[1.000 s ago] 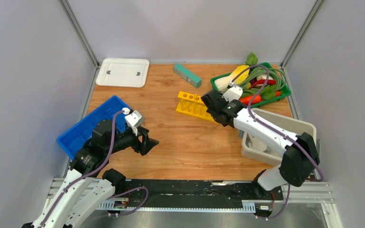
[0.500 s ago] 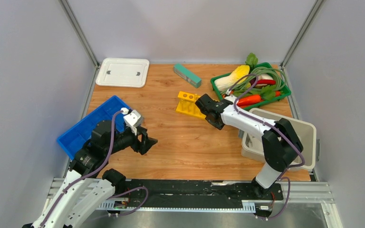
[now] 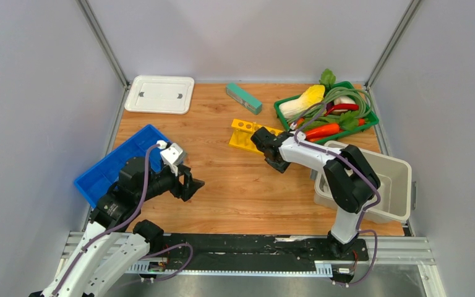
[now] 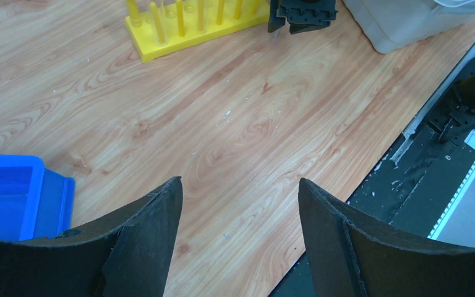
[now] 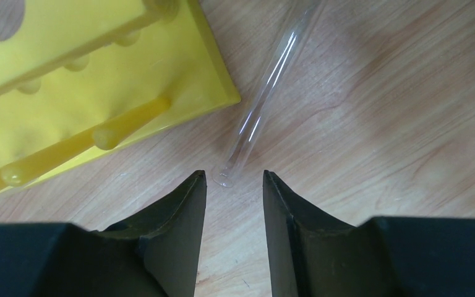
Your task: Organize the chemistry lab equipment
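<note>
You are at the pick-up of the glass tube (image 5: 266, 93), which lies flat on the table (image 5: 377, 124) just beside the corner of the yellow rack (image 5: 68, 74). The right jaws sit low over its open end, set narrow with a small gap. Nothing is between them, and the tube's mouth lies just ahead of the tips. To take it, I judge you need to move forward along the tube until the tips straddle it, then pinch gently. It is round and slick and may roll toward the rack. The left jaws hang wide and empty above the table near the blue bin (image 3: 114, 162), well apart from the tube.
</note>
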Tool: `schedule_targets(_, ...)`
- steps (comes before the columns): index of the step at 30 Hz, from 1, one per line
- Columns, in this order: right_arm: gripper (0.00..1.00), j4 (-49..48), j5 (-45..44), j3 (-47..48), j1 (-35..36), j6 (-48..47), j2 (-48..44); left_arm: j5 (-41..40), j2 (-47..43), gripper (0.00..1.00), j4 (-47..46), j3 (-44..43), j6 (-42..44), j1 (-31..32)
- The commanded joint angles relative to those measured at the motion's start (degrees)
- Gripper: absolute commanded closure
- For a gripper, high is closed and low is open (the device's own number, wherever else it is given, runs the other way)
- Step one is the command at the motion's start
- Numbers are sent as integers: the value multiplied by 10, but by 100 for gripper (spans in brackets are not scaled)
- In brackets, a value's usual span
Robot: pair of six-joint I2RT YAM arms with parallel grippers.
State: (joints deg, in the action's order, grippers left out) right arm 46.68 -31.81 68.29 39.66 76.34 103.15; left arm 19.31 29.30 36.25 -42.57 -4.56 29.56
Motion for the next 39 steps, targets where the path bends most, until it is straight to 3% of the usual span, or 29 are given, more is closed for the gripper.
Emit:
schedule_targets(1, 58, -22, -24, -7, -5, 17, 7, -2, -4, 24, -3, -1, 10, 1)
schedule_targets(9, 63, -30, -24, -22, -9, 11, 21, -7, -5, 24, -2, 0, 10, 1)
schedule_targets(19, 88, -43, 25, -74, -1, -39, -22, -28, -4, 25, -4, -1, -1, 1)
schedule_targets(24, 89, -51, 54, -101, 30, -52, -32, -30, -4, 25, -7, -2, -3, 1)
schedule_targets(33, 88, 17, 37, -99, 123, -18, -69, -37, -3, 25, -11, -5, -18, 1)
schedule_targets(39, 90, 15, 54, -106, 204, -57, -100, -47, 5, 27, -24, -2, -92, 1)
